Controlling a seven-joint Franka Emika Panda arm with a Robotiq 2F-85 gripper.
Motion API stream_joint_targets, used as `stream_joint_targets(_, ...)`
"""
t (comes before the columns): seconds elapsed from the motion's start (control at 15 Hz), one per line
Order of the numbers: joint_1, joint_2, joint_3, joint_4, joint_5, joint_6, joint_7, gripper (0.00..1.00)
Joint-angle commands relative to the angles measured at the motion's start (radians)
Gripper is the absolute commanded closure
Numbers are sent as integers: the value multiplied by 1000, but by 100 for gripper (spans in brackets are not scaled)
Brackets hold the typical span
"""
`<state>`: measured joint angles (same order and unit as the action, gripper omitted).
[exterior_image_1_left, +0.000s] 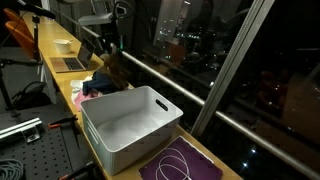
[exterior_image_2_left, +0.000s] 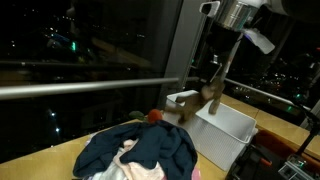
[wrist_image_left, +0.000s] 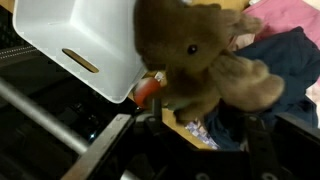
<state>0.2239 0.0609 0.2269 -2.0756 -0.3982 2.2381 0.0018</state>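
One brown plush toy (exterior_image_2_left: 205, 98) hangs at the tool (exterior_image_2_left: 213, 78), just beside the white bin's (exterior_image_2_left: 228, 128) end by the clothes and above the table (exterior_image_2_left: 40, 160). In the wrist view the toy (wrist_image_left: 200, 60) fills the space between the dark fingers; cannot tell whether the jaws clamp it or stand slack.

One bin, with two slot handles (wrist_image_left: 80, 60) showing. One orange-red object (wrist_image_left: 148, 88) under the toy, against the bin. One heap of clothes (exterior_image_2_left: 140, 150) beside the bin: dark blue and pink pieces. One purple mat (exterior_image_1_left: 185, 162) beside the bin.

1 plush toy (wrist_image_left: 200, 60), 1 white bin (exterior_image_1_left: 135, 150), 1 clothes pile (exterior_image_2_left: 150, 150).
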Motion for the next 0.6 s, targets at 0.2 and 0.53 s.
stream_joint_targets(0.2, -31, -31, -33, -1, 67, -41, -73, 0)
stream_joint_targets(0.53, -30, -7, -34, 1, 44, -17, -45, 0)
